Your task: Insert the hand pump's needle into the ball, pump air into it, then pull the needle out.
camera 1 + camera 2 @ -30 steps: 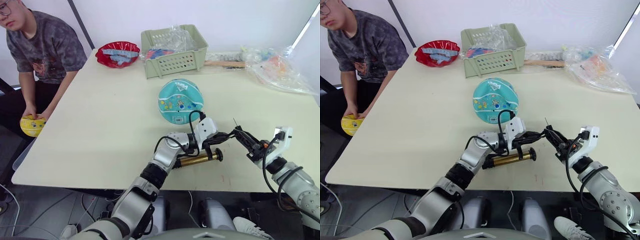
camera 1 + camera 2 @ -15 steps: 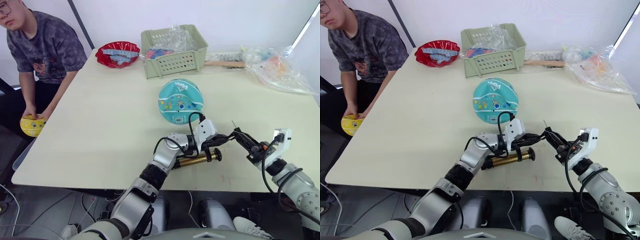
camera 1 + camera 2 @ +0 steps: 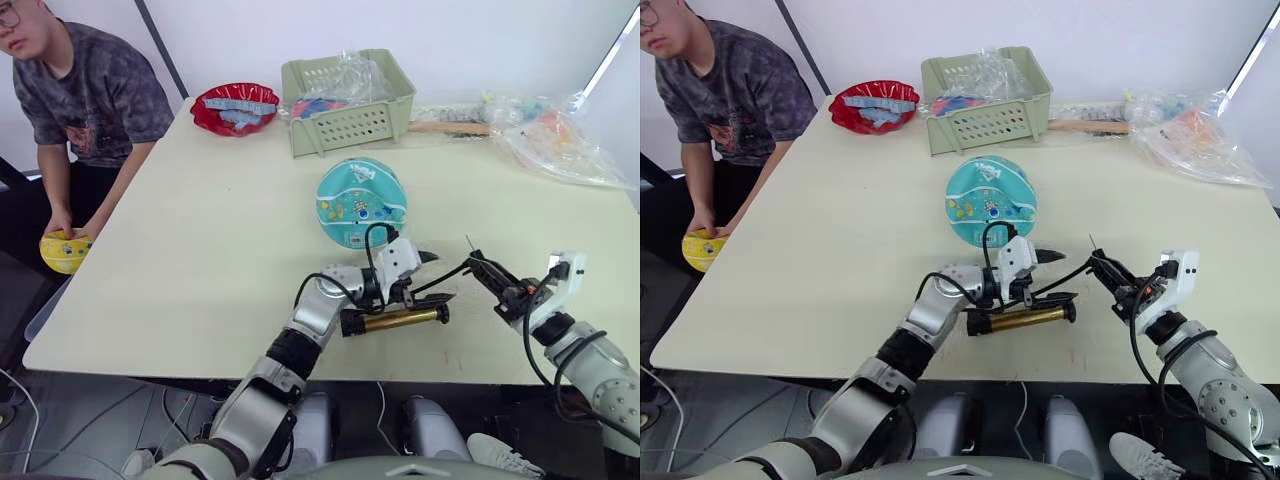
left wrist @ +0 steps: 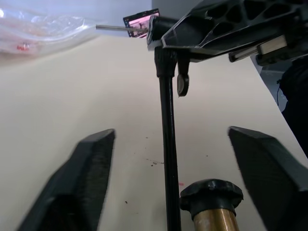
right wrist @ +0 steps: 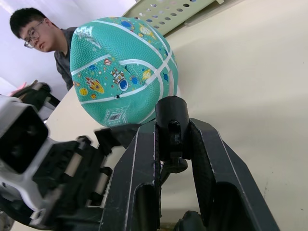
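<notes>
While the left gripper (image 3: pixel 415 275) hangs with its black fingers spread over the gold-bronze metal hand pump (image 3: pixel 393 320) lying near the table's (image 3: pixel 200 250) front edge, nothing steadies the barrel. Behind it, mid-table, rests the teal basketball-like ball (image 3: pixel 361 201) with white seams. Toward the front right corner, the right gripper (image 3: pixel 488 277) pinches the thin black hose's tip, the thin metal needle (image 3: pixel 468 243) pointing up and clear of the ball. Carrying the needle ballward could drag the loose pump, or a skewed approach could bend the pin.
</notes>
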You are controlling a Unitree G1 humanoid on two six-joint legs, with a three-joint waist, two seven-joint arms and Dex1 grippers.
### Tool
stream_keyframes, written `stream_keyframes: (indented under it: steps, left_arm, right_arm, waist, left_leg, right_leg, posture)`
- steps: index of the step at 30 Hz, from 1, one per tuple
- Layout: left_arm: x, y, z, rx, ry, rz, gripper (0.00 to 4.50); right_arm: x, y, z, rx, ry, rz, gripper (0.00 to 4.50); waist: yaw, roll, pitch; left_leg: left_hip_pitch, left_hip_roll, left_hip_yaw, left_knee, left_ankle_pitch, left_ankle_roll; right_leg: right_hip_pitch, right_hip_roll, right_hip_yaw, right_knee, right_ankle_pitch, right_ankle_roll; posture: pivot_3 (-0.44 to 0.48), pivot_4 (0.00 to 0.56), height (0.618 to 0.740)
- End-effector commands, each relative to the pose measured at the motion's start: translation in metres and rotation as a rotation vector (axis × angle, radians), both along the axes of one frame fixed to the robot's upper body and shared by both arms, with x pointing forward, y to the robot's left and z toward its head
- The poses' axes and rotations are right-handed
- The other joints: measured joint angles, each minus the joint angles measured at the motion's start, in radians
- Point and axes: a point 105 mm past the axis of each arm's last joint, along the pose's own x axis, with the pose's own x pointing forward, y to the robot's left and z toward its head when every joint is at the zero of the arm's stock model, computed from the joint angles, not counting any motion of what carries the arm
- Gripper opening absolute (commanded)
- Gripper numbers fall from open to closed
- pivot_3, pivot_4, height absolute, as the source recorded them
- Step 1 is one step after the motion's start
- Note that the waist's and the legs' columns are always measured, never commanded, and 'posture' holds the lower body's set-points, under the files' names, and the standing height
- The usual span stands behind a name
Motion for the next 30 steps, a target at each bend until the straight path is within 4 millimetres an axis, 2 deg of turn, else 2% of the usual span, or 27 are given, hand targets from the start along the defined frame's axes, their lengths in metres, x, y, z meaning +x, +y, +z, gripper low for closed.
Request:
stream_keyframes:
  steps: [1,7,11,14,17,20,30]
  left_arm:
    - [-0.003,0.008,0.027,-0.078,-0.062,-0.02,4.47]
    - [0.007,0.071,0.093,-0.183,-0.209,0.119,4.47]
    - [0.022,0.102,0.122,-0.249,-0.229,0.278,4.47]
    - [0.034,0.12,0.132,-0.261,-0.24,0.388,4.47]
    - [0.057,0.149,0.137,-0.218,-0.251,0.553,4.47]
    - [0.075,0.172,0.133,-0.13,-0.249,0.659,4.47]
    - [0.091,0.179,0.111,0.04,-0.178,0.657,4.47]
  right_arm:
    - [-0.004,0.0,0.018,-0.056,-0.086,0.03,0.35]
    - [-0.012,0.011,0.027,-0.192,-0.187,0.154,0.35]
    - [-0.014,0.016,0.034,-0.231,-0.255,0.2,0.35]
    - [-0.014,0.018,0.038,-0.247,-0.295,0.218,0.35]
    - [-0.015,0.023,0.039,-0.288,-0.343,0.255,0.35]
    - [-0.016,0.023,0.039,-0.334,-0.385,0.266,0.35]
    - [-0.026,0.024,0.04,-0.452,-0.534,0.319,0.35]
  waist:
    - [0.0,0.0,0.0]
    - [-0.013,-0.001,0.001]
    - [-0.016,-0.002,0.002]
    - [-0.018,-0.005,0.004]
    - [-0.025,-0.009,0.006]
    - [-0.026,-0.01,0.006]
    - [-0.02,-0.012,0.008]
  left_leg:
    - [0.0,0.0,0.001,0.0,0.0,0.0]
    - [0.001,0.0,0.008,0.0,-0.002,0.004]
    - [0.004,-0.001,0.009,0.0,-0.002,0.004]
    - [0.003,-0.002,0.016,0.001,-0.003,0.005]
    - [0.003,-0.004,0.025,0.001,-0.004,0.007]
    - [0.003,-0.005,0.032,0.003,-0.007,0.011]
    - [0.0,-0.005,0.029,0.004,-0.008,0.013]
  right_leg:
    - [0.0,0.0,0.001,-0.001,0.0,0.0]
    - [-0.002,-0.002,0.012,-0.002,0.002,0.006]
    - [-0.003,-0.001,0.017,-0.002,0.003,0.008]
    - [-0.008,0.0,0.027,-0.001,0.006,0.012]
    - [-0.013,0.001,0.038,-0.001,0.009,0.016]
    - [-0.018,0.003,0.049,-0.001,0.012,0.019]
    - [-0.018,0.003,0.047,-0.001,0.012,0.019]
  posture:
    - [0.0,0.15,0.74]
    - [0.0,0.15,0.74]
    - [0.0,0.15,0.74]
    - [0.0,0.15,0.74]
    - [0.0,0.15,0.74]
    - [0.0,0.15,0.74]
    - [0.0,0.15,0.74]
